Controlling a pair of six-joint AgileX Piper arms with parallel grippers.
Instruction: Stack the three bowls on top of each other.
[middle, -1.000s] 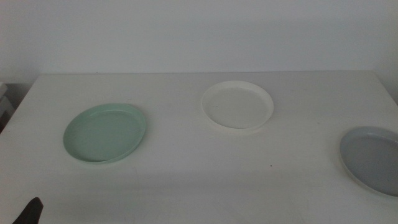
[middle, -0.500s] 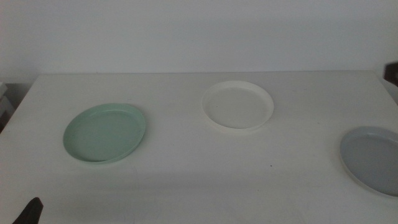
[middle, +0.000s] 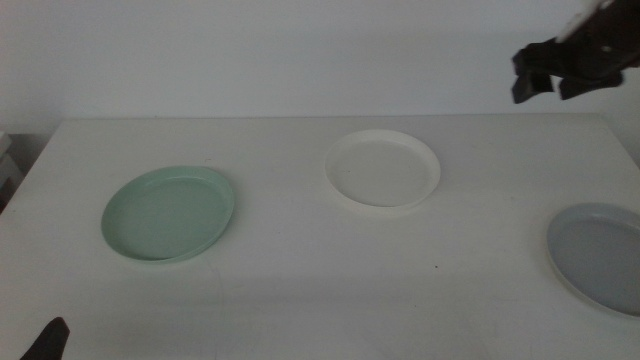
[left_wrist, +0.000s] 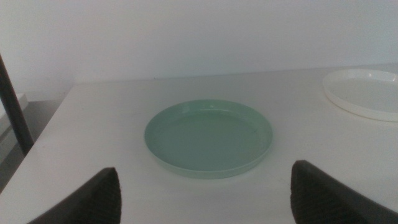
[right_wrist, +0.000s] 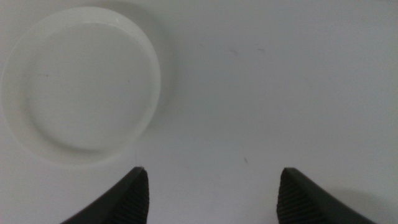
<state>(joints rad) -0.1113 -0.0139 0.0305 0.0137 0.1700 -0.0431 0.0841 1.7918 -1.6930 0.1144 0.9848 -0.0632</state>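
Three shallow bowls lie apart on the white table. The mint green bowl is at the left, the white bowl at the middle back, the grey bowl at the right edge. My right gripper is open, high above the table's back right, to the right of the white bowl. My left gripper is open and waits well above the table at the front left, with only a jaw tip showing in the middle view. It faces the green bowl and touches nothing.
A pale wall stands behind the table. A dark post rises past the table's left edge. The grey bowl is cut off by the right edge of the middle view.
My right gripper has come into the middle view at the upper right and moved left above the table's back right corner. The bowls and the left gripper have not moved.
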